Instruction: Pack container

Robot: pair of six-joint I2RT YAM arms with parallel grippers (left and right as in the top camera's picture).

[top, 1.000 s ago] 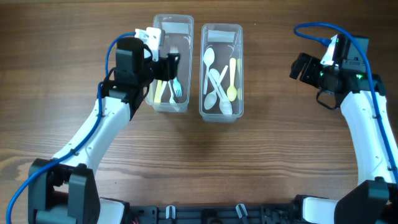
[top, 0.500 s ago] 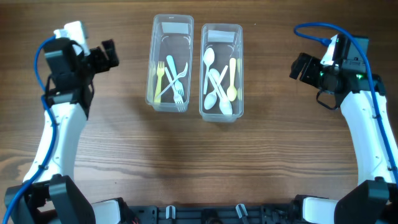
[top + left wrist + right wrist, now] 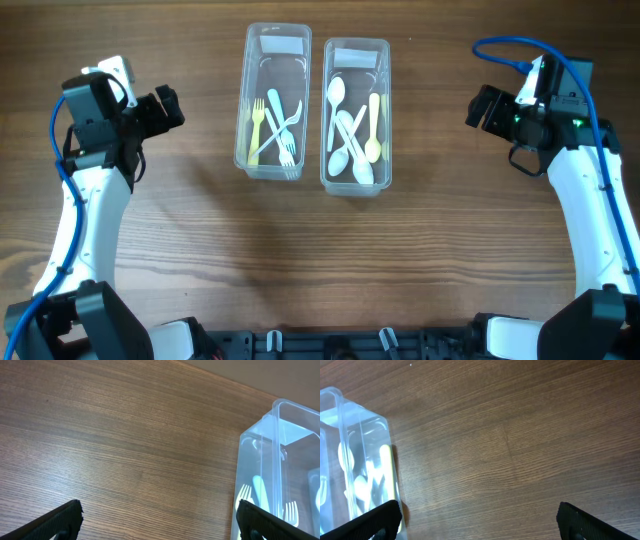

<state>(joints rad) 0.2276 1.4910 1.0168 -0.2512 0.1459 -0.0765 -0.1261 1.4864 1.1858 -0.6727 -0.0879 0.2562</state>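
Wooden surface [image 3: 320, 260] under us, and we are watching two clear containers sitting side by side at its far middle. The left container [image 3: 277, 45] is holding forks [image 3: 272, 125], the right container [image 3: 356, 58] spoons [image 3: 350, 135]. Out wide, the left arm [image 3: 95, 200] and right arm [image 3: 590, 210] are hanging well apart from them, and the left jaws and right jaws are standing spread wide, gripping nothing.

Two clear, lidless plastic tubs stand side by side on the table [image 3: 320, 260]. The left container [image 3: 276, 68] holds crossed forks [image 3: 275, 125]; the right container [image 3: 357, 46] holds pale spoons [image 3: 350, 130].
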